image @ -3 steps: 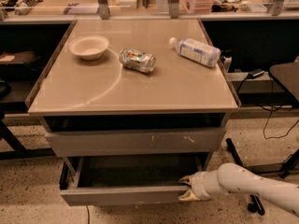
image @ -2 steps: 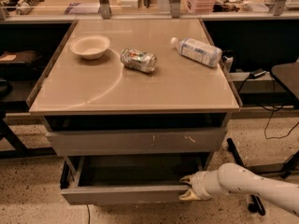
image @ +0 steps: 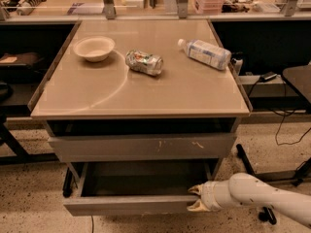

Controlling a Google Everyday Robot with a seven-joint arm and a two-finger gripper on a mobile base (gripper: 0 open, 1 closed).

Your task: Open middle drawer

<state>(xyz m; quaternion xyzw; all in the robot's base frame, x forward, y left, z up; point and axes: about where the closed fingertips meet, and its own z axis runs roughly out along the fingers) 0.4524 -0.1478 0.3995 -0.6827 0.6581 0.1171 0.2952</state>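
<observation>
Low at the front of the cabinet, the middle drawer [image: 126, 205] stands pulled well out, its plain grey front forward of everything above it and its shallow grey tray open to view. At the right end of that front sits the gripper [image: 193, 198], reaching in from the right on a pale, rounded arm [image: 257, 193]. The jaws straddle the top edge of the front, one finger on the tray side and one against the outer face, opening around the panel. Just above the drawer is the taller grey front [image: 141, 148] with white scratch marks, pushed in, and over that a dark gap under the top. The beige surface [image: 194, 96] above carries three things: a pale bowl [image: 94, 48] upright near the back left, a crushed can [image: 144, 62] lying on its side near the middle, and a plastic bottle [image: 206, 53] lying on its side toward the back right, cap pointing left. All three are apart from one another. A faint curved streak runs across the surface from beside the bowl toward the front left. Speckled floor [image: 34, 203] spreads around the cabinet, and dark cables [image: 286, 125] hang at the right
</observation>
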